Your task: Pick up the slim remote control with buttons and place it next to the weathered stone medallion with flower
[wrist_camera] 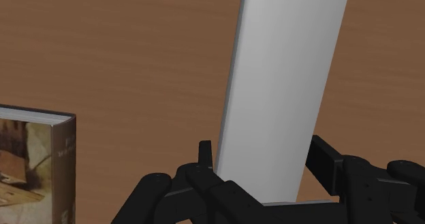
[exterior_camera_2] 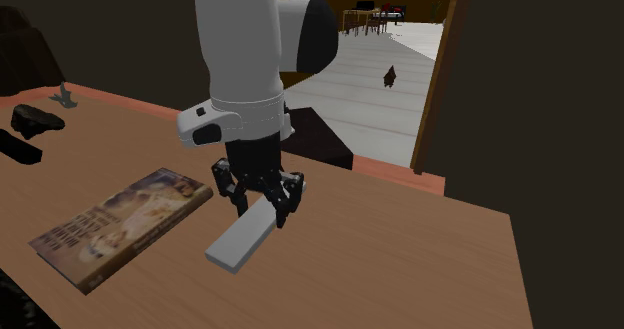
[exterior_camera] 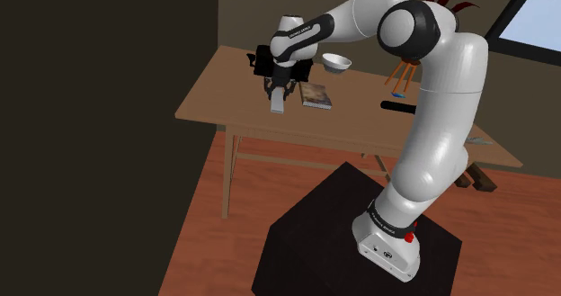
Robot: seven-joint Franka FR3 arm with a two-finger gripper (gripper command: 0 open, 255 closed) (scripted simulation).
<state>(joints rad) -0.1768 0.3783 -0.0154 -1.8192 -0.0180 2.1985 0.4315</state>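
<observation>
The remote [exterior_camera_2: 243,239] is drawn as a slim, plain pale grey slab with no buttons showing. It lies flat and low over the wooden table [exterior_camera_2: 400,267], just beside a book [exterior_camera_2: 120,224]. My black gripper [exterior_camera_2: 262,205] comes down on one end of it. In the wrist view the remote [wrist_camera: 279,86] runs away from the hand, and the gripper [wrist_camera: 262,154] has a finger beside each long side, not yet shut on it. From the shoulder view the gripper [exterior_camera: 277,89] and remote [exterior_camera: 278,103] sit near the table's left part.
The book [exterior_camera: 316,95] with a picture cover lies close to the remote. A white bowl [exterior_camera: 337,62] stands farther back. Dark objects [exterior_camera_2: 35,122] sit at the table's far left in the second exterior view. The table edge [exterior_camera: 225,128] drops to a wooden floor.
</observation>
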